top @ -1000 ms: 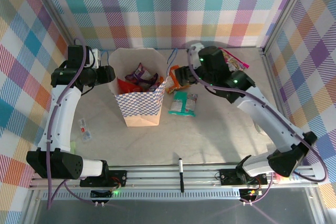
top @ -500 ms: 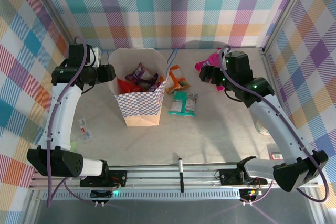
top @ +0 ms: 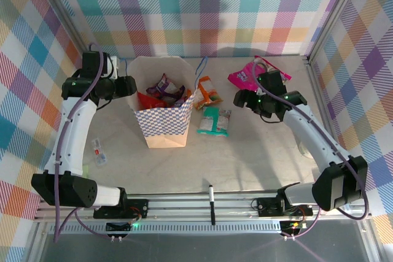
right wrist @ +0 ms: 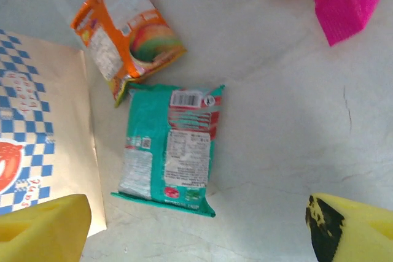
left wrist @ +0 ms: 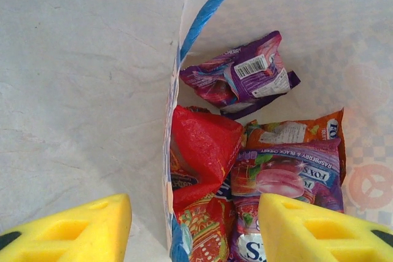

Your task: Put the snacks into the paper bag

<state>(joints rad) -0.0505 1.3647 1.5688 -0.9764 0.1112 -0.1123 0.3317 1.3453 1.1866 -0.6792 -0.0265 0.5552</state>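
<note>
Purple, red and orange snacks (left wrist: 245, 72) fill the paper bag (left wrist: 344, 41) (blue cord handle (left wrist: 212, 5) above). The left gripper (left wrist: 193, 232) straddles its wall.

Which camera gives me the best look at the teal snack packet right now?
Right wrist: the teal packet lies flat, label up, whole outline visible, beside the paper bag and next to the orange packet. Top external shows that packet small, right of the bag. Left wrist looks into the bag.

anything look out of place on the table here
Two stray non-snack items: a black marker pen lies by the near rail, and a small clear wrapper lies left of the paper bag. Nothing looks spilled or damaged.
</note>
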